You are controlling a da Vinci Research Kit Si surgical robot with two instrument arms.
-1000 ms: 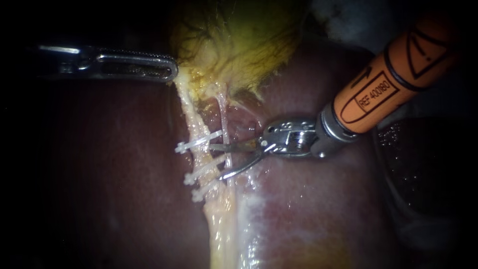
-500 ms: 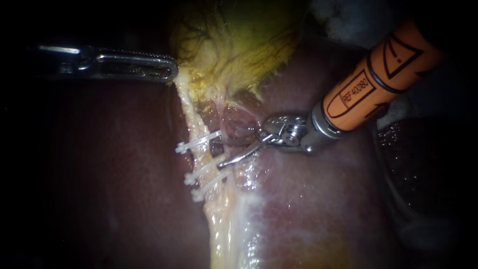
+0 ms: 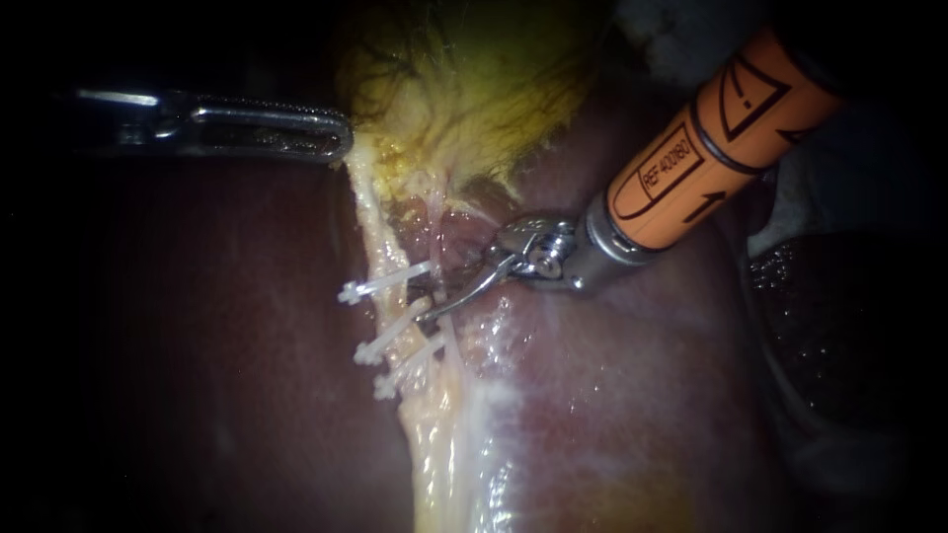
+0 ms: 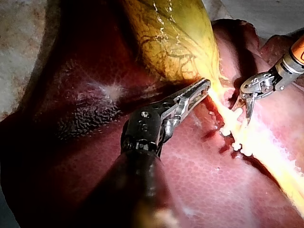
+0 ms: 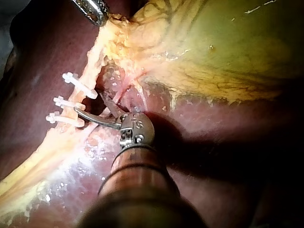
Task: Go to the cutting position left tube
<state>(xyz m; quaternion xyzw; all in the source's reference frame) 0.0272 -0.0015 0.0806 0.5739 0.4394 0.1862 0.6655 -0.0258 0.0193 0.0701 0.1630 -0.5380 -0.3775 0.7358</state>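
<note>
— Jaws on our right instrument (image 3: 430,299)?
— Parted, nothing gripped. Blade tips sit against the left tube (image 3: 383,247), about between the upper two clips (image 3: 380,283). One blade is partly hidden.
— Tube direction?
— Just left of the tips. Long axis runs from gallbladder (image 3: 464,89) down over liver (image 3: 612,395), crosswise to the blades.
— And our left instrument (image 3: 331,136)?
— Clamped on the gallbladder's edge, well apart. We judge the right one nearer for cutting.
— Writing?
— Printed marks on the orange shaft (image 3: 691,148); we leave them unread.
</note>
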